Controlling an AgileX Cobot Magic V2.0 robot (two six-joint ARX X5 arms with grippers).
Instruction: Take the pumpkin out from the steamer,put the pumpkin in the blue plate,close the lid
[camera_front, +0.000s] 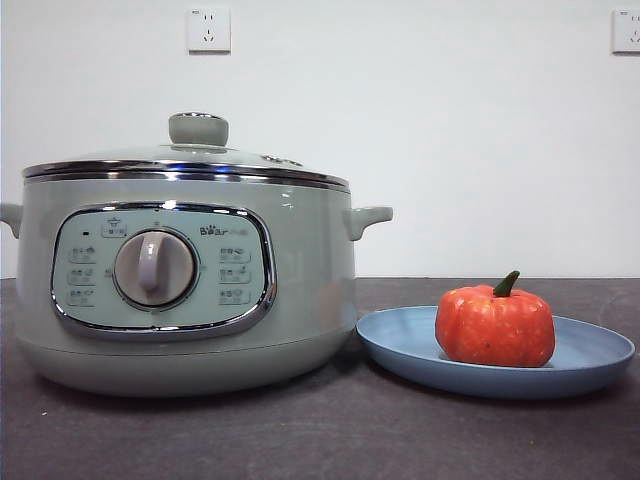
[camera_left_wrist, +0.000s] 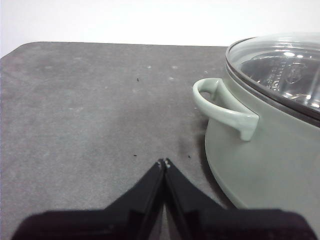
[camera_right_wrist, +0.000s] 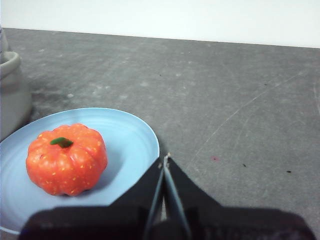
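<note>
Since the pumpkin (camera_front: 495, 326) sits upright in the blue plate (camera_front: 590, 358) and the lid (camera_front: 185, 165) lies flat on the steamer (camera_front: 185, 290), chrome rim to chrome rim w/ no gap visible in the front view, the task looks done and what's left, by my read, is just parking the arms clean. The left gripper (camera_left_wrist: 164, 162) hangs low over bare table (camera_left_wrist: 90, 110) beside the steamer's side handle (camera_left_wrist: 222, 107), jaws pressed together, holding nothing. The right gripper (camera_right_wrist: 165, 158) is at the plate's edge, near the pumpkin but apart from it, jaws also together and empty. To do this well: lift each arm straight up before any sideways move, esp. the right one, since a low swing could clip the plate rim and roll the pumpkin out. On the left, keep clear of the handle; a bump there could shift the pot and jog the lid. A quick check of the lid's seating is worth it: the knob (camera_front: 198, 129) stands level and centred, so it looks seated all round, though the far side can't be seen.
</note>
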